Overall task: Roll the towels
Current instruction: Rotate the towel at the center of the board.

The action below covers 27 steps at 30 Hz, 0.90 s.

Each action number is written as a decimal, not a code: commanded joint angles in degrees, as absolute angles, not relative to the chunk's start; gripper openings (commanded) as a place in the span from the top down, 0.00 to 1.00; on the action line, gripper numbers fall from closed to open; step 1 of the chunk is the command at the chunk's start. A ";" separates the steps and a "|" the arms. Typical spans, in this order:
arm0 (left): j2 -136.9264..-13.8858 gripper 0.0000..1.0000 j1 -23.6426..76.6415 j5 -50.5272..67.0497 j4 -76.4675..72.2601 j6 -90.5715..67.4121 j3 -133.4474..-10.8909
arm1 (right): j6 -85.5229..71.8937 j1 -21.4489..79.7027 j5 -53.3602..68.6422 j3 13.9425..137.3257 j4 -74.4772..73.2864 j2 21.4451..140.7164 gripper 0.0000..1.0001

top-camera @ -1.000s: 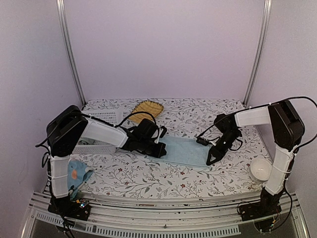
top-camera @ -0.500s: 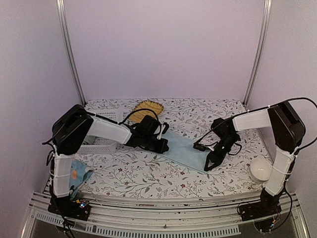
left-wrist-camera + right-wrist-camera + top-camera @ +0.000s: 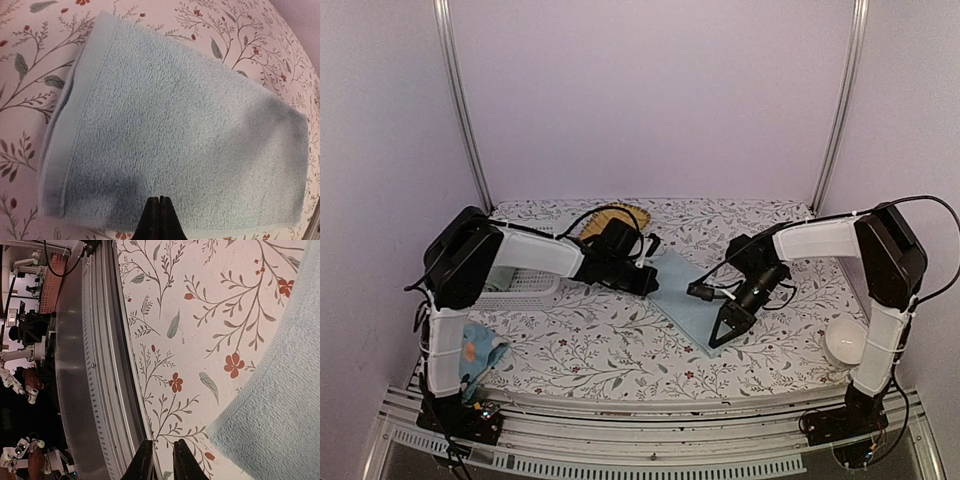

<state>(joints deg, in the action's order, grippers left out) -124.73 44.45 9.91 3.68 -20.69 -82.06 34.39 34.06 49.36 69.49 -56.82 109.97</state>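
Top: plain towel (image 3: 692,300) flat, left gripper (image 3: 646,284) at its left corner, right gripper (image 3: 719,337) at near corner; printed towel (image 3: 475,350) well left
Left wrist: jaws together over plain towel edge
Right wrist: jaws slightly apart, empty, beside plain towel

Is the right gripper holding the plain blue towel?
No: the right gripper is open over the tablecloth, with the plain blue towel lying beside it, not between its fingers.

You've swung the towel (image 3: 685,305) round on the worktop (image 3: 580,350): it lay broad between the arms, now it runs slantwise, its corner nearer the front edge. Your left gripper (image 3: 649,284) has pulled back toward the rear; your right gripper (image 3: 717,339) has shifted left and forward.
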 commanded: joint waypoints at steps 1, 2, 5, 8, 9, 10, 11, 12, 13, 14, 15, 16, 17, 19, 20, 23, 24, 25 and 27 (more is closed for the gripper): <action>-113.67 1.00 45.28 11.59 -3.10 -21.85 -73.55 | 40.49 25.82 56.52 72.13 -62.61 104.52 0.82; -113.34 1.00 46.25 13.00 -4.93 -22.62 -71.26 | 41.03 23.84 56.55 72.61 -62.38 104.24 0.82; -111.28 1.00 49.25 16.58 -8.51 -23.97 -68.89 | 39.48 19.00 54.79 74.61 -59.90 105.13 0.82; -113.26 1.00 53.13 18.13 -11.83 -23.05 -68.79 | 34.24 14.87 51.76 75.56 -53.64 106.89 0.84; -115.08 1.00 54.18 18.53 -12.50 -22.88 -69.45 | 32.75 13.90 50.67 75.66 -51.62 107.34 0.85; -116.69 1.00 55.10 18.89 -12.71 -23.08 -70.61 | 30.93 13.33 49.91 75.78 -50.00 107.83 0.85; -119.02 1.00 55.94 19.21 -12.62 -23.44 -71.99 | 30.50 13.12 49.43 75.83 -48.73 108.31 0.85; -120.74 1.00 56.54 19.71 -12.29 -23.68 -73.70 | 30.41 13.14 48.81 75.85 -47.86 108.88 0.85; -122.65 1.00 57.14 20.24 -12.01 -23.87 -75.39 | 30.48 13.18 48.23 75.82 -46.83 109.50 0.85; -124.36 1.00 57.75 20.67 -12.06 -23.90 -77.06 | 30.42 13.18 47.40 75.47 -45.58 110.18 0.85; -126.22 1.00 58.43 21.49 -12.18 -23.72 -78.57 | 30.41 13.18 46.31 74.70 -44.22 110.78 0.85; -128.28 1.00 59.09 22.66 -11.65 -23.10 -80.83 | 30.08 13.26 45.77 73.92 -43.25 111.54 0.86; -130.00 1.00 59.81 23.50 -10.64 -22.42 -82.82 | 29.63 13.27 45.74 73.50 -43.39 112.62 0.86; -132.74 1.00 61.38 23.90 -7.52 -20.46 -85.39 | 30.06 13.32 46.22 72.74 -44.12 114.20 0.86; -133.43 1.00 61.90 23.89 -6.64 -19.41 -85.69 | 30.05 13.32 46.14 71.99 -43.63 114.51 0.87; -134.24 1.00 62.51 22.95 -3.99 -17.32 -85.11 | 29.35 13.44 44.45 71.02 -43.05 116.03 0.87; -134.29 1.00 62.55 22.33 -2.59 -16.97 -84.90 | 29.12 13.49 43.79 71.04 -43.37 116.95 0.87; -134.07 1.00 62.56 21.37 -1.42 -16.38 -84.42 | 29.03 13.64 43.20 71.10 -43.85 118.38 0.87; -132.51 1.00 62.47 18.93 0.70 -15.54 -82.71 | 29.09 14.15 43.41 71.33 -45.13 119.91 0.87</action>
